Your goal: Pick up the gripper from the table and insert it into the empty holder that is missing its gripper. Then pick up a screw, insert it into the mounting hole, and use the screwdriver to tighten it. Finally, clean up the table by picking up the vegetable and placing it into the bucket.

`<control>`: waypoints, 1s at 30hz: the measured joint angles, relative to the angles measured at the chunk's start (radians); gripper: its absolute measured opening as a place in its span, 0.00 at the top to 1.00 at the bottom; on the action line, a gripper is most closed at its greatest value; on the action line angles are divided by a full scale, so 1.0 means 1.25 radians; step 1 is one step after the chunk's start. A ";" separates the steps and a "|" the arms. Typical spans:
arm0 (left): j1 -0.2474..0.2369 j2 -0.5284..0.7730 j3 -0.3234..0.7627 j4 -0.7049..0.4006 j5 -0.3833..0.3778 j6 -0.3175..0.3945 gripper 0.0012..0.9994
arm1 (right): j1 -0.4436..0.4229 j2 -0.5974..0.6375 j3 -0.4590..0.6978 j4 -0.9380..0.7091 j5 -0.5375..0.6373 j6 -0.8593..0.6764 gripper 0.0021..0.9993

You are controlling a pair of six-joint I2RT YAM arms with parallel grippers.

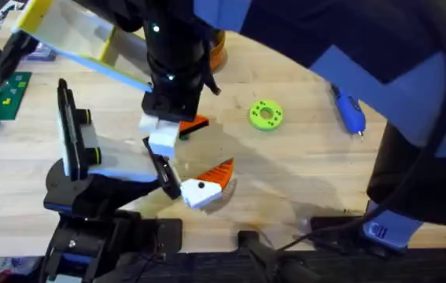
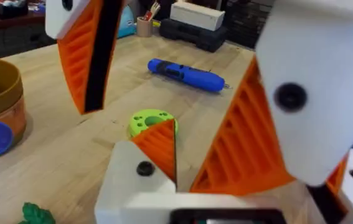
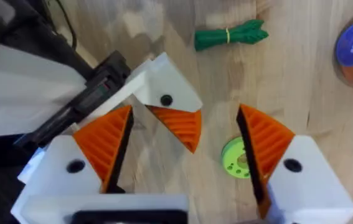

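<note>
So the right hand (image 3: pixel 185 109) is hanging fingers-down over the middle of the large light wooden table (image 1: pixel 301 181), and it's wide open, gripping nothing. Its white fingers with orange ribbed pads (image 2: pixel 80 56) sit on either side of the small white plastic gripper block with the black dot and orange ribbed triangular finger (image 3: pixel 167 93), not touching it.

That block is at the tip of the short black holder plate (image 3: pixel 95 93), which ends a white arm (image 1: pixel 120 157) running in from the near left. It looks pressed against the plate, but I honestly can't tell if it's properly seated.

The lime-green round disc with holes (image 1: pixel 266 115) lies to the right and a bit farther off. The blue pen-shaped screwdriver (image 1: pixel 350 112) is lying flat well beyond that, toward the right edge. The small round orange-copper bucket with the blue label (image 1: pixel 216 49) is on the far side, partly hidden under the right arm.

The toy bundle of green asparagus lies on the table between the block and the bucket. Its green stalks are in plain view.

The left arm (image 1: pixel 73 248) reaches in from the near left, and its hand is open and empty.
</note>
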 joint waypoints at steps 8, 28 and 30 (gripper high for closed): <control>0.000 0.000 0.000 0.000 0.000 0.001 0.01 | 0.000 -0.002 0.000 0.000 0.000 0.000 0.00; 0.000 0.000 0.000 0.000 -0.001 0.002 0.01 | -0.084 -0.143 0.000 0.000 -0.019 0.089 0.00; 0.000 0.000 0.000 0.000 -0.001 0.002 0.01 | -0.106 -0.165 0.000 -0.005 -0.019 0.097 0.00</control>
